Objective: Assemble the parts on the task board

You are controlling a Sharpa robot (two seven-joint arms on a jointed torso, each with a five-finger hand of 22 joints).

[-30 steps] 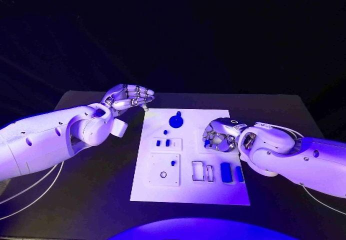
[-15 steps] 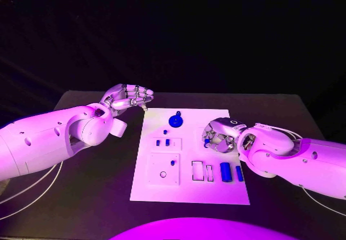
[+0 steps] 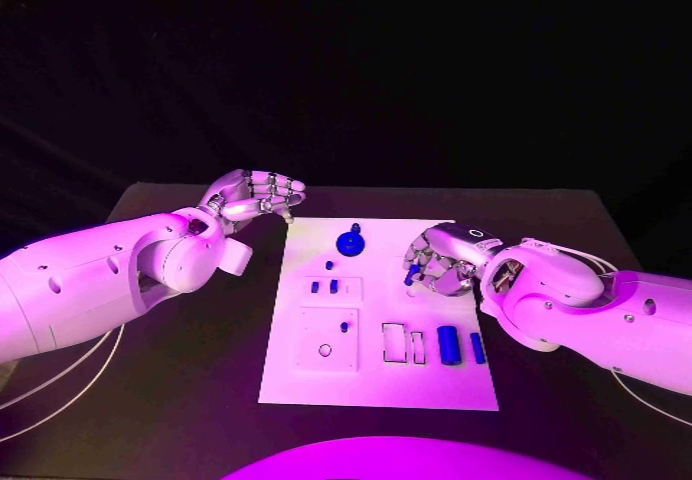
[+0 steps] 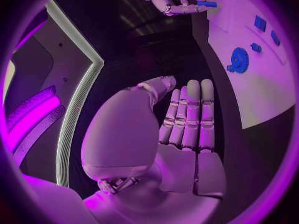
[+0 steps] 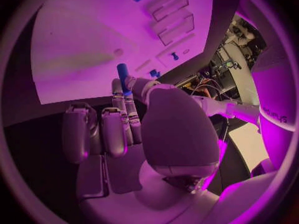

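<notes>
The white task board lies in the middle of the black table. My right hand hovers over the board's right side and pinches a small blue peg at its fingertips, above the board. The left wrist view shows the same peg sticking out of those fingers. My left hand is off the board's far left corner, fingers curled in, holding nothing. A round blue part sits at the board's far end, and two blue bars lie near its right edge.
Two small blue pieces stand in a raised block left of centre, with a tiny blue peg just beyond them. Empty rectangular slots sit beside the bars. Bare black table flanks the board on both sides.
My right hand has risen a little and shifted toward the far side of the board, the blue peg still pinched. The left hand has stayed put.
</notes>
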